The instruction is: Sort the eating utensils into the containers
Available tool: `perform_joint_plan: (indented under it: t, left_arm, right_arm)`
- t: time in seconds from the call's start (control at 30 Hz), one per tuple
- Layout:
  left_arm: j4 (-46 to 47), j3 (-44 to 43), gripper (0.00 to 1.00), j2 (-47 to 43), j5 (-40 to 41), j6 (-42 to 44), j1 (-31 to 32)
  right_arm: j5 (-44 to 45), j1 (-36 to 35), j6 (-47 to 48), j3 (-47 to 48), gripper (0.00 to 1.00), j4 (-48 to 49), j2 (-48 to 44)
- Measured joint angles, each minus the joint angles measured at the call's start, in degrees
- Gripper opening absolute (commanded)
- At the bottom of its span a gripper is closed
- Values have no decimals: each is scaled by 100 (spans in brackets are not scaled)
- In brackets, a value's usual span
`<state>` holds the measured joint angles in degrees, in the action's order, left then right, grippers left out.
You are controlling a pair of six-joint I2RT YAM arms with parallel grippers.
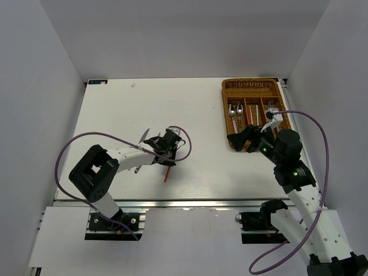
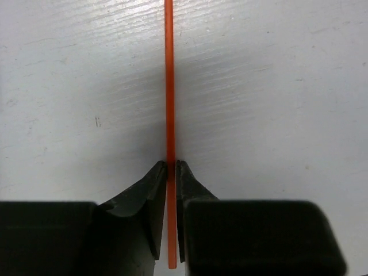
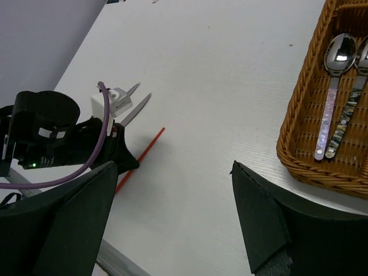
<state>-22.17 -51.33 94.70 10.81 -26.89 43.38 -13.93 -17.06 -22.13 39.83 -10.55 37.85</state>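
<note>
My left gripper is shut on a thin red chopstick low over the white table, left of centre. In the left wrist view the chopstick runs straight up from between the fingertips. The brown wicker tray stands at the far right, with two silver spoons in its left slot and forks further right. My right gripper hovers open and empty by the tray's near left corner. The right wrist view shows the chopstick, the spoons and the tray wall.
Slim silver utensils lie on the table under my left arm, and their tips also show in the right wrist view. The table's front edge runs just below the chopstick. Grey walls enclose the table on both sides.
</note>
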Motion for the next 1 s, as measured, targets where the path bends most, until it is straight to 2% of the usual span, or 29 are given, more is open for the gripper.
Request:
perform_joint_plan:
  t: [0.13,0.17,0.2,0.23,0.43,0.6,0.8,1.0]
  left_arm:
    - [299,238,19,-140,-105,-107,-4]
    - [374,291,14,-164,-127,-136,-4]
    - [452,343,4,-190,-157,-164,-4]
    - [509,387,0,-216,-188,-199,-4]
    - [603,479,0,-323,-240,-431,33]
    - [96,490,0,-634,-105,-697,166]
    - [76,479,0,-1648,-162,-949,201]
    - [590,490,0,-1834,-986,-1165,247]
  right_arm:
    - [-232,0,-44,0,85,0,0]
    - [-295,0,-76,0,86,0,0]
    - [-343,0,-109,-2,86,2,0]
    - [-391,0,-144,-15,88,24,0]
    - [-601,0,-367,-264,89,181,83]
    - [-498,0,-654,-616,89,345,448]
    - [-476,-59,-1574,-1567,88,1158,979]
    - [-273,-634,-2461,-1773,86,2291,1757]
